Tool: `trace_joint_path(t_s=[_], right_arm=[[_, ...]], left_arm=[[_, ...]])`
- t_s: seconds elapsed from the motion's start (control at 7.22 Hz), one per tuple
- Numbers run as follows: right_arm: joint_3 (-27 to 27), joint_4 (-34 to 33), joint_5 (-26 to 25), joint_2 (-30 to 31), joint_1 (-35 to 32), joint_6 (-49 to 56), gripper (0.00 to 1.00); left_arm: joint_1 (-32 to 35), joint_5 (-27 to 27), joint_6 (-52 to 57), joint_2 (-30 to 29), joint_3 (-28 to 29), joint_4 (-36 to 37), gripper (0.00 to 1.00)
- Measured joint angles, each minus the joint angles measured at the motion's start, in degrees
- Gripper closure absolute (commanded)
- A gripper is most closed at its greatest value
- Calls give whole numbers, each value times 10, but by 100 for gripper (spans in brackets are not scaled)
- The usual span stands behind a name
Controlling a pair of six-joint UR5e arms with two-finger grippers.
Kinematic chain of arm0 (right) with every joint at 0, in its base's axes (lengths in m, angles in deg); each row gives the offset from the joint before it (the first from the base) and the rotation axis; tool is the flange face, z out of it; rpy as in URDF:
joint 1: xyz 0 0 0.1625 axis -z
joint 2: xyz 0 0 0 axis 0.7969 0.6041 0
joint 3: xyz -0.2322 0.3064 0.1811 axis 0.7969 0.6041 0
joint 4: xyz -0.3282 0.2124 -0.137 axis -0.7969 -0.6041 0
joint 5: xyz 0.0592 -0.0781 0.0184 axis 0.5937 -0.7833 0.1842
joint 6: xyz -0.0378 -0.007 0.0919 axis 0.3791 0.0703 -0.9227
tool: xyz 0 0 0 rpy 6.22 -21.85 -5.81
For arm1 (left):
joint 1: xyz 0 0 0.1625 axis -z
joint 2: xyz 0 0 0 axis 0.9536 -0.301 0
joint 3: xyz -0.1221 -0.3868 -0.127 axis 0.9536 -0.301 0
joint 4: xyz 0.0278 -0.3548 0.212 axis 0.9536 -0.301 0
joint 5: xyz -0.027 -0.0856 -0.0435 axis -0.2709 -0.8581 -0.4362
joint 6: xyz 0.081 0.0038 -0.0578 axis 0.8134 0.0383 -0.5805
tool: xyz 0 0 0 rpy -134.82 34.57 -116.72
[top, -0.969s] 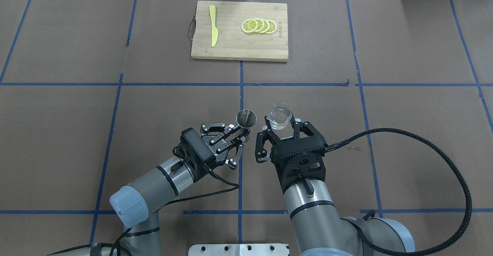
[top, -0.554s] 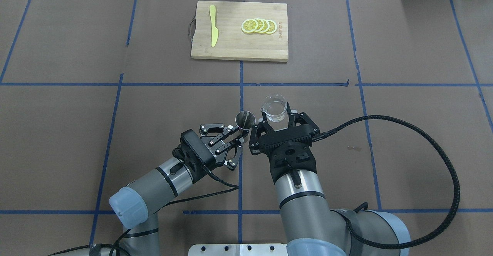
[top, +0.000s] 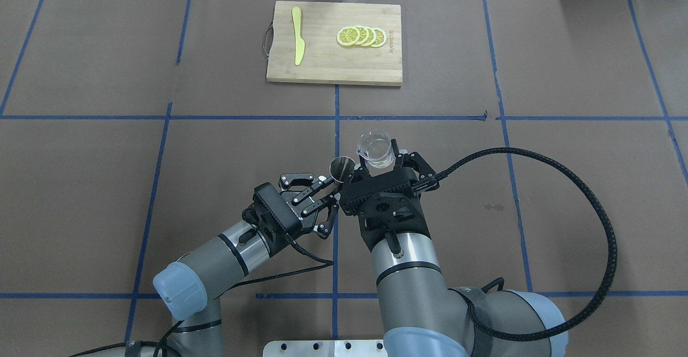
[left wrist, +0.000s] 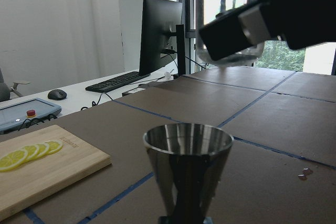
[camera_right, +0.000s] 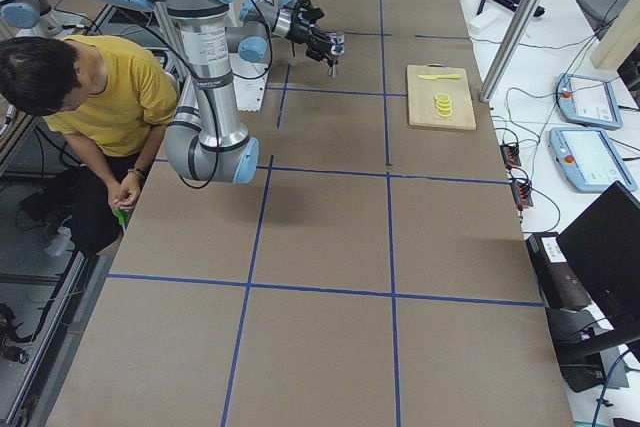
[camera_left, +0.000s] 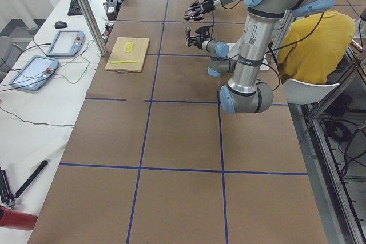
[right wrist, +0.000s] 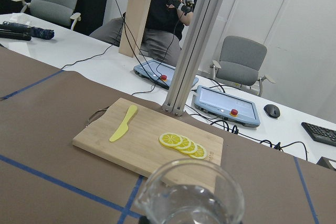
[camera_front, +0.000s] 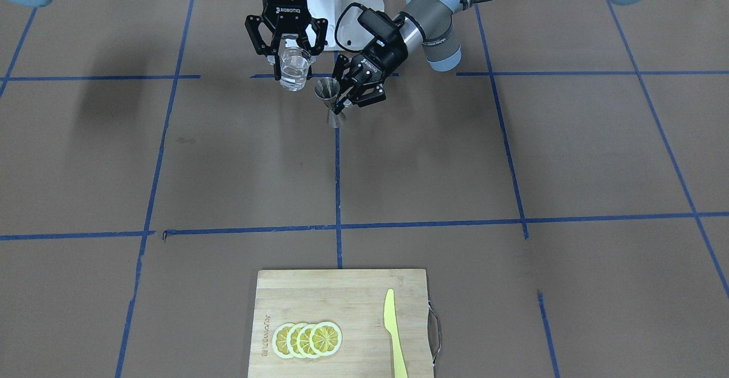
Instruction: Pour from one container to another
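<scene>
The table [top: 564, 185] was brown, crossed by a grid of blue lines. The cup [top: 375, 150] was clear, the jigger [top: 342, 168] shiny silver, and the left gripper [top: 336, 183] and right gripper [camera_front: 294, 58] black. The board [top: 322, 66] was pale wood (slices [top: 361, 36] yellow, knife [top: 297, 34] yellow-green).

ROBOTIQ on right pincer [camera_front: 292, 54]

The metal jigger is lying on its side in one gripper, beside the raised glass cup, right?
No: the metal jigger stands upright, mouth up, in the left gripper, as the left wrist view shows. The raised glass cup is beside it.
</scene>
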State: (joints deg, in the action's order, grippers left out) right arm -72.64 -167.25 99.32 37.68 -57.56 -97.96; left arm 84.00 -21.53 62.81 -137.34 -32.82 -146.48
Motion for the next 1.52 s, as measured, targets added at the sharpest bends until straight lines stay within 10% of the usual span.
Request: trace_joint_path(t_s=[1.52], right_arm=[[4,-19,2,-10,3,104,100]], left_arm=[[0,-1,1,-5,0,4,100]])
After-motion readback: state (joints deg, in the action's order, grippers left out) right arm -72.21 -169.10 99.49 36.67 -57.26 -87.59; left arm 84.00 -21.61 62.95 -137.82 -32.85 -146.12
